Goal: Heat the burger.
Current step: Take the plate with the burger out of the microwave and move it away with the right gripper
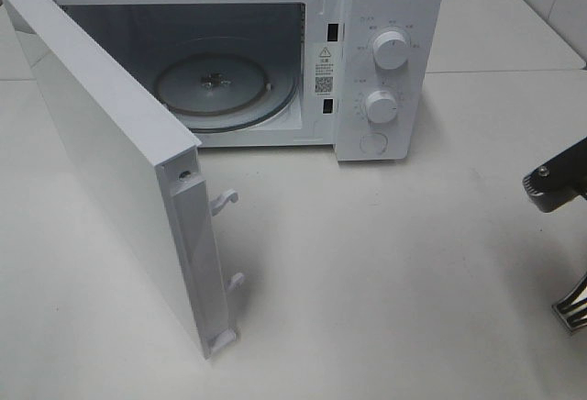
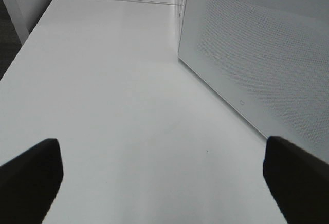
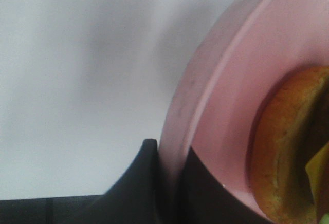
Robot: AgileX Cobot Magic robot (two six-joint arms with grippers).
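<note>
My right jaws (image 3: 167, 183) are pinching the rim of the pink plate (image 3: 216, 106), one finger above and one below. I hold the plate rather than the burger (image 3: 288, 147) so the bun stays unsquashed and rides along flat. The burger sits on that plate, seen only in my right wrist view; in the high view it lies beyond the edge at about 3 o'clock, where only part of my right arm (image 1: 559, 184) shows. The microwave (image 1: 390, 15) stands at 12 o'clock on the desk (image 1: 385, 281), its door (image 1: 110, 171) swung wide toward 8 o'clock, turntable (image 1: 225, 88) bare to receive the plate. My left jaws (image 2: 164, 178) are spread wide over bare desk beside the door, clear of the route.
</note>
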